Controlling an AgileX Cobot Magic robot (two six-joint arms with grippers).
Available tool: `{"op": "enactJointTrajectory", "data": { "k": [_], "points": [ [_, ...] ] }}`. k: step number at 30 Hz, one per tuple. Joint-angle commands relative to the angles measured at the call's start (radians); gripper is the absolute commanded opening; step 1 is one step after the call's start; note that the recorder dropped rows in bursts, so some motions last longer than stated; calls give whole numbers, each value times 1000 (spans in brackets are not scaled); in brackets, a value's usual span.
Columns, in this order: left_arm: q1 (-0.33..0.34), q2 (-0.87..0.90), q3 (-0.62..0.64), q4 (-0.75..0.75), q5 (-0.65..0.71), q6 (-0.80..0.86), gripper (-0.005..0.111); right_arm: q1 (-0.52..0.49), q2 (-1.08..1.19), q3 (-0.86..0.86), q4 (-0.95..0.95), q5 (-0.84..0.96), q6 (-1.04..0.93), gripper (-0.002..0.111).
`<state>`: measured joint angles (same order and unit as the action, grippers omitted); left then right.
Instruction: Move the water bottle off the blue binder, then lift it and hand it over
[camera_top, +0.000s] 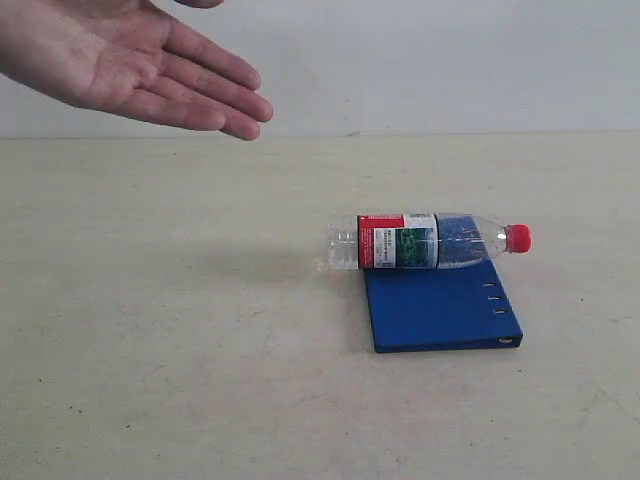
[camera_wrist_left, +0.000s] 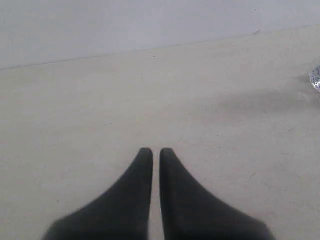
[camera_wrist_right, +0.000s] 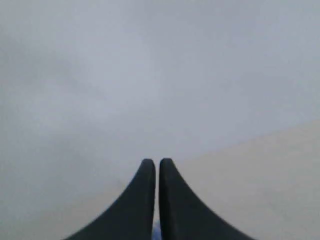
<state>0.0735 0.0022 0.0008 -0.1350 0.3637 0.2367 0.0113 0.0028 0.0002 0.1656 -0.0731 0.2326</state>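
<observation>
The water bottle (camera_top: 425, 241) lies on its side across the far edge of the blue binder (camera_top: 440, 305), red cap (camera_top: 518, 238) pointing right and its base overhanging the binder's left side. Neither gripper shows in the exterior view. In the left wrist view my left gripper (camera_wrist_left: 156, 151) is shut over bare table with nothing in it; a sliver of the bottle's clear base (camera_wrist_left: 315, 78) shows at the frame's edge. My right gripper (camera_wrist_right: 158, 161) is shut and empty, facing the grey wall and a strip of table.
A person's open hand (camera_top: 130, 65), palm up, is held out at the upper left of the exterior view, above the table. The beige table (camera_top: 180, 350) meets a pale wall (camera_top: 450, 60) at the back.
</observation>
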Motion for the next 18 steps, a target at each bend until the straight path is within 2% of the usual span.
{"op": "enactJointTrajectory", "data": {
  "k": [1,6,11,15,18],
  "points": [
    [-4,-2,-1,-7,0,4,5,-2,-3,0,297,-300,379,0],
    [-4,-2,-1,-7,0,4,5,-2,-3,0,388,-518,321,0],
    [-4,-2,-1,-7,0,4,5,-2,-3,0,586,-759,349,0],
    [-4,-2,-1,-7,0,4,5,-2,-3,0,549,-916,350,0],
    [-4,-2,-1,-7,0,4,5,-2,-3,0,537,-940,376,0]
  ]
}}
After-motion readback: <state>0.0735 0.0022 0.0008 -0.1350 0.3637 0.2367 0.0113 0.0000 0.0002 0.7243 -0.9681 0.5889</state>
